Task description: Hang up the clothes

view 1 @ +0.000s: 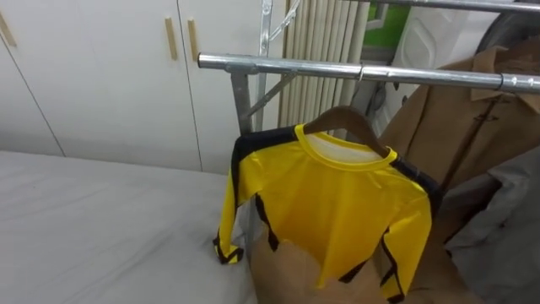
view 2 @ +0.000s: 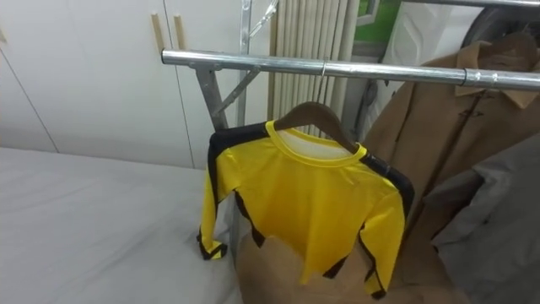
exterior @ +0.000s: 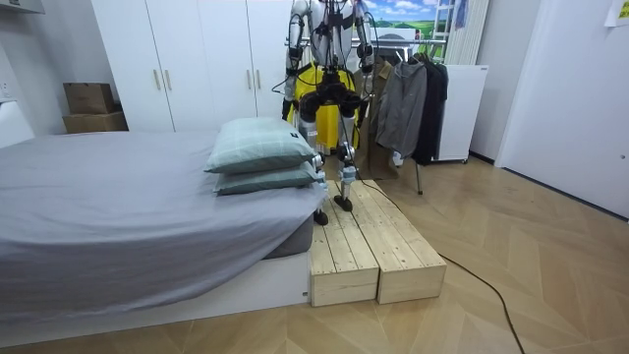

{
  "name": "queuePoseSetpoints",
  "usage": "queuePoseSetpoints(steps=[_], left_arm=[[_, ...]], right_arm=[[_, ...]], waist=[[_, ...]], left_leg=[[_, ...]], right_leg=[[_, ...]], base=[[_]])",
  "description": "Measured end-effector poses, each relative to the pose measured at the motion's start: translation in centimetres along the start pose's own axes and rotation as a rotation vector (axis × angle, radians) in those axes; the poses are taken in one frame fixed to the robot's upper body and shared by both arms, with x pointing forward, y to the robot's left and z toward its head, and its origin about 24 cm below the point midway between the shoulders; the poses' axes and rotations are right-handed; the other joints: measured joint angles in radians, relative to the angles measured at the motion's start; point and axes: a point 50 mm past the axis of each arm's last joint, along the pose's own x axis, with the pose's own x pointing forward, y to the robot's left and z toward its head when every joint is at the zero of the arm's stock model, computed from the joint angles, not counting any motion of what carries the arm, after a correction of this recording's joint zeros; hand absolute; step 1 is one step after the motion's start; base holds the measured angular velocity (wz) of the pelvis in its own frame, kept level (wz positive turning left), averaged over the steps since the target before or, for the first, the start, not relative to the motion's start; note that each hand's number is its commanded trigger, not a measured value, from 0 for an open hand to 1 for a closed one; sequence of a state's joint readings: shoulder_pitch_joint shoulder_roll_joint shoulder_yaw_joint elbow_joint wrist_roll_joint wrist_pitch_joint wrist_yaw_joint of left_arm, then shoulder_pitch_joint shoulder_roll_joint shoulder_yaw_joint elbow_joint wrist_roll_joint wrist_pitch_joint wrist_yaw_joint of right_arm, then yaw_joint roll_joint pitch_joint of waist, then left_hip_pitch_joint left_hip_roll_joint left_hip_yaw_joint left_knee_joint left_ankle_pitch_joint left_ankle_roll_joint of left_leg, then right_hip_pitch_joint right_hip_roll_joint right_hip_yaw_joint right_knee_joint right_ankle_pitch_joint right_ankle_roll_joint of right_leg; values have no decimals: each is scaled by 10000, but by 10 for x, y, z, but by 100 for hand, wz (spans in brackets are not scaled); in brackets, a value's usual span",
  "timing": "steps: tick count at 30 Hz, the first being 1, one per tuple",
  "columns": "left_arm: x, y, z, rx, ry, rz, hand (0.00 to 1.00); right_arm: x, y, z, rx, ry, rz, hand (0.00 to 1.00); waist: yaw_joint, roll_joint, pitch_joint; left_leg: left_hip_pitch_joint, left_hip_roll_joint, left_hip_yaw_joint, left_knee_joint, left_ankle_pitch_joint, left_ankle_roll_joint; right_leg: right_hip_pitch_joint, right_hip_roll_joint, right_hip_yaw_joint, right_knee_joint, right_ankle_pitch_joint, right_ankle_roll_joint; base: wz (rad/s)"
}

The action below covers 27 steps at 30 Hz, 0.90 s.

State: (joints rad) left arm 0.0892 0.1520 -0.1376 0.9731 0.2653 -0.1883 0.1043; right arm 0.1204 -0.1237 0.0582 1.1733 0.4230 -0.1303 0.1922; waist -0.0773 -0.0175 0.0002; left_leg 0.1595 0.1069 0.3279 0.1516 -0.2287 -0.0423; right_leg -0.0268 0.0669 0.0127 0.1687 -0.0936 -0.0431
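Grey bed [view 1: 84,219] spreads at my left | metal rail [view 1: 337,69] runs across in front, brown coat [view 1: 456,127] at its right | yellow shirt [view 1: 329,203] hangs off the rail on a wooden hanger [view 1: 342,118], beside the coat | left hand [exterior: 288,110] and right hand [exterior: 371,102]: can't tell open or closed

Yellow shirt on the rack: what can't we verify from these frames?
- Eye views: the rail hides the far side of the hanger hook, so how fully it seats is unclear.
- Eye views: the brown object under the yellow shirt is partly behind it and cut off by the bottom edge, so it can't be identified.
- Eye views: the brown coat is cut off by the right edge.
- Room view: the robot's body covers most of the shirt, and the hook is too small to see.
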Motion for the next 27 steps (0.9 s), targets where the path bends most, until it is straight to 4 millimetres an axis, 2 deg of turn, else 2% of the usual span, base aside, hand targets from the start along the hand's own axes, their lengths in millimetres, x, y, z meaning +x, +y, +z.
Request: queuePoseSetpoints(steps=[7,16,19,27], left_arm=[[0,-4,-3,63,73,-65,0],[0,-13,-1,681,-51,-357,0],[0,-14,0,1051,-112,-461,0],[2,-14,3,1210,-211,-533,0]], right_arm=[[-3,-4,-13,118,552,-167,0],[0,-3,-8,82,456,-167,0],[0,-2,-7,62,455,-158,0],[0,-1,-7,-33,479,-148,0]], waist=[[-51,17,-5],[-256,91,-20],[-257,90,-19],[-255,91,-10]], left_leg=[[-31,-25,-50,-14,-2,0],[-107,-137,-399,-17,0,3],[-143,-162,-587,-23,0,4],[-153,-163,-714,-23,1,5]], right_leg=[[6,-35,-71,-21,-10,17],[87,-201,-379,-20,-71,115],[97,-230,-464,-21,-81,131],[102,-239,-549,-7,-98,126]], base=[[2],[11],[9],[2]])
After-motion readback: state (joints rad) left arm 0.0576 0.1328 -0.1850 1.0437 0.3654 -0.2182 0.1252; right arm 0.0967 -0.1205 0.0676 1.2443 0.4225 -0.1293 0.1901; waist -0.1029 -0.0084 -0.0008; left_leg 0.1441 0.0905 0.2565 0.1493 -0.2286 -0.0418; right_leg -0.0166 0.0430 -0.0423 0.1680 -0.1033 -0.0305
